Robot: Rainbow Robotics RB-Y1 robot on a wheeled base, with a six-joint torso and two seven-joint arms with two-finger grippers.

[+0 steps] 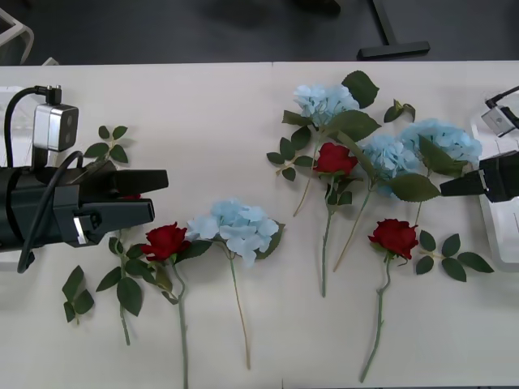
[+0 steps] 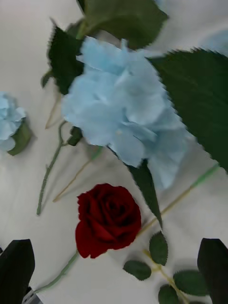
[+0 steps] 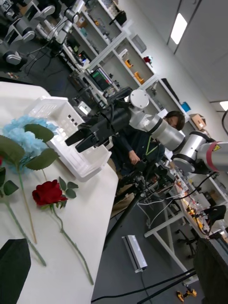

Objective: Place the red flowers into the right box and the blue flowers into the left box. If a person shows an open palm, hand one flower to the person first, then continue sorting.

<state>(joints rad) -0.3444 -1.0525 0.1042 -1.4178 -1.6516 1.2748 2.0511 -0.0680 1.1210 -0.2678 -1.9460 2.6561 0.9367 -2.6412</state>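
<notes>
So the flowers are all lying loose on the white table point(image 1: 227, 89), none in a box. Four red roses: one mostly hidden under the left gripper, one on the left point(image 1: 166, 240) right beside a blue hydrangea point(image 1: 235, 227), one in the middle point(image 1: 334, 158) tucked into the big cluster, and one lower right point(image 1: 395, 236) lying by itself with a leaf sprig point(image 1: 448, 258) just beside it. The cluster up right is three more blue hydrangeas point(image 1: 324, 101), point(image 1: 389, 156), point(image 1: 442, 138) with their broad leaves and stems crossing over each other and over the middle rose, so that one's pretty boxed in. More loose leaf sprigs point(image 1: 109, 144) sit on the left, partly under the arm. The right box point(image 1: 496, 223) pokes in at the table's right edge, a white tray with slotted walls in the left wrist view point(image 3: 76, 137). The right gripper point(image 1: 454, 185) hangs over that box's edge, pointing toward the hydrangeas, black fingers spread apart at the corners of its own camera, holding nothing. The left gripper point(image 1: 154, 194) hovers over the left side near the left rose, fingers also parted and empty.
</notes>
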